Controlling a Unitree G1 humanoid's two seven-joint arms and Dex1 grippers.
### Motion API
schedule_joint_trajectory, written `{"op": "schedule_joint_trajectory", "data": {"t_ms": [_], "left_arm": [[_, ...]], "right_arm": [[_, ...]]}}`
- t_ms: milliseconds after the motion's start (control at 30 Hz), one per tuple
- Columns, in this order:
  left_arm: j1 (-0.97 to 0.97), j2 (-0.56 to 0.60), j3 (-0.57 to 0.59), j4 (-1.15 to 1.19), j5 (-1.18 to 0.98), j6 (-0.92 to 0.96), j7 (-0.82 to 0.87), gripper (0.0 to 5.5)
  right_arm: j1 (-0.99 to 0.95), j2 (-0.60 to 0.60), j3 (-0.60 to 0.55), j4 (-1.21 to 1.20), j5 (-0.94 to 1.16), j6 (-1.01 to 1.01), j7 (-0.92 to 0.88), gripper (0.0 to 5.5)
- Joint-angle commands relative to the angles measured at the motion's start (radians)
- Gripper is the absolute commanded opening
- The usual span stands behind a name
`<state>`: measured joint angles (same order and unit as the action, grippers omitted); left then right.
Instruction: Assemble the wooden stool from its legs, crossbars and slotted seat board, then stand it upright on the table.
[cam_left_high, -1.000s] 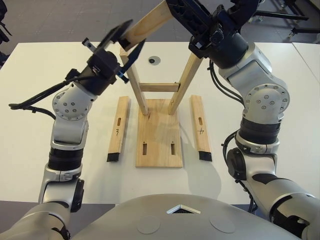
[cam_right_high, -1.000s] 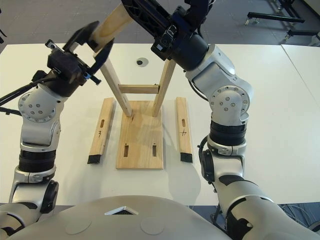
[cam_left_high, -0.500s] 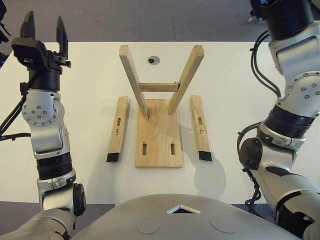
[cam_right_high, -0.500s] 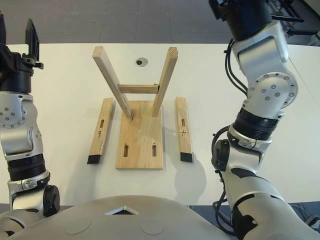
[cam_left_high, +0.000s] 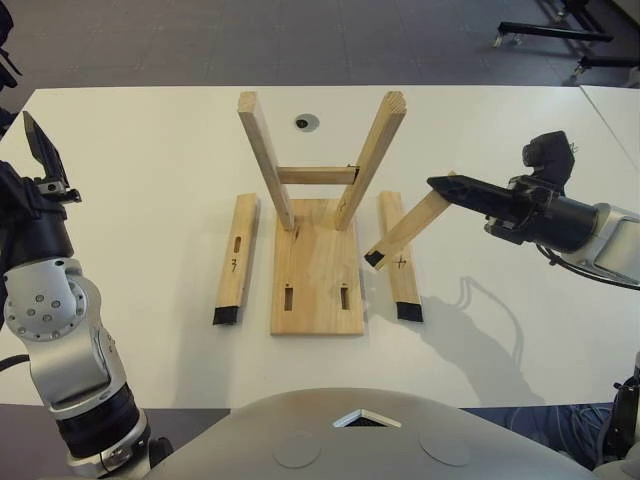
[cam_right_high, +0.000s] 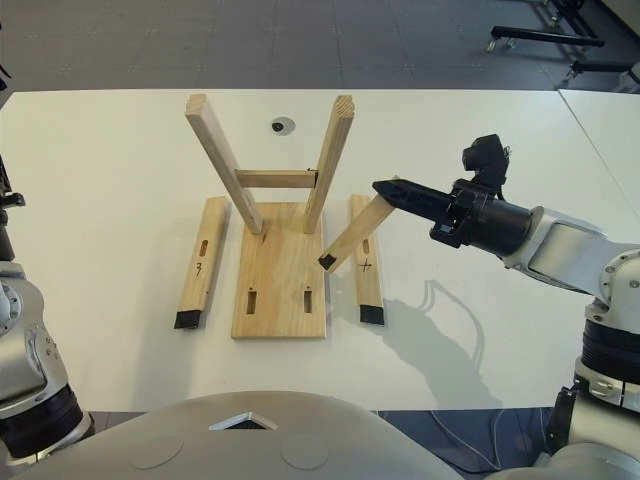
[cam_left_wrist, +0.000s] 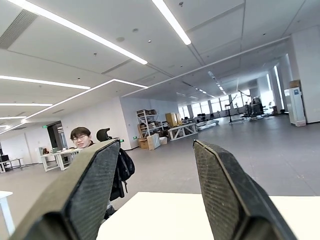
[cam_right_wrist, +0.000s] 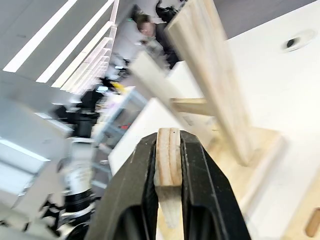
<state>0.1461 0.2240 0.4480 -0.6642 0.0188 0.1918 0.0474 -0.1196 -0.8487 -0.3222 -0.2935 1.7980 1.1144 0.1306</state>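
Note:
The slotted seat board (cam_left_high: 318, 290) lies flat mid-table. Two legs (cam_left_high: 265, 160) (cam_left_high: 372, 160) stand in its far slots, leaning outward and joined by a crossbar (cam_left_high: 318, 175). A loose leg (cam_left_high: 237, 260) lies left of the board, and another loose leg (cam_left_high: 403, 285) lies right of it. My right gripper (cam_left_high: 440, 186) comes in from the right, shut on a wooden bar (cam_left_high: 405, 230). The bar slants down, and its dark tip hangs over the gap between the board and the right loose leg. In the right wrist view the fingers (cam_right_wrist: 142, 180) clamp the bar's end (cam_right_wrist: 169, 160). My left gripper (cam_left_wrist: 155, 147) is open and raised at the table's far left.
A round cable hole (cam_left_high: 308, 122) sits in the white table (cam_left_high: 520, 330) behind the standing legs. The table's right edge borders a second table (cam_left_high: 615, 105). Bare tabletop lies left, right and in front of the parts.
Both grippers have left the tops of the standing legs. The left arm swung out to the far left, open. The right arm now comes in low from the right holding a wooden bar.

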Motion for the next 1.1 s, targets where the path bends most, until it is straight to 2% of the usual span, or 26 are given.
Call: {"op": "schedule_joint_trajectory", "data": {"t_ms": [33,200,400,733,867,1100], "left_arm": [[0.021,0.001,0.014,-0.035,0.009,0.021,-0.002,2.68],[0.012,0.024,0.022,-0.032,-0.001,0.038,-0.025,2.68],[-0.009,0.057,0.028,-0.019,-0.016,0.060,-0.058,2.68],[-0.088,0.159,0.025,0.037,-0.083,0.144,-0.162,2.68],[-0.107,0.180,0.011,0.041,-0.089,0.167,-0.179,2.68],[-0.097,0.147,-0.007,0.037,-0.071,0.153,-0.145,2.68]], "right_arm": [[-0.003,0.002,0.025,-0.115,-0.160,-0.073,-0.131,0.38],[0.079,0.001,0.020,-0.292,-0.373,-0.138,-0.159,0.38],[0.132,0.009,0.019,-0.405,-0.453,-0.166,-0.190,0.38],[0.338,0.150,0.103,-0.584,-0.566,-0.189,-0.471,0.38],[0.328,0.191,0.142,-0.626,-0.635,-0.226,-0.500,0.38],[0.158,0.187,0.203,-0.599,-0.842,-0.266,-0.407,0.38]]}}
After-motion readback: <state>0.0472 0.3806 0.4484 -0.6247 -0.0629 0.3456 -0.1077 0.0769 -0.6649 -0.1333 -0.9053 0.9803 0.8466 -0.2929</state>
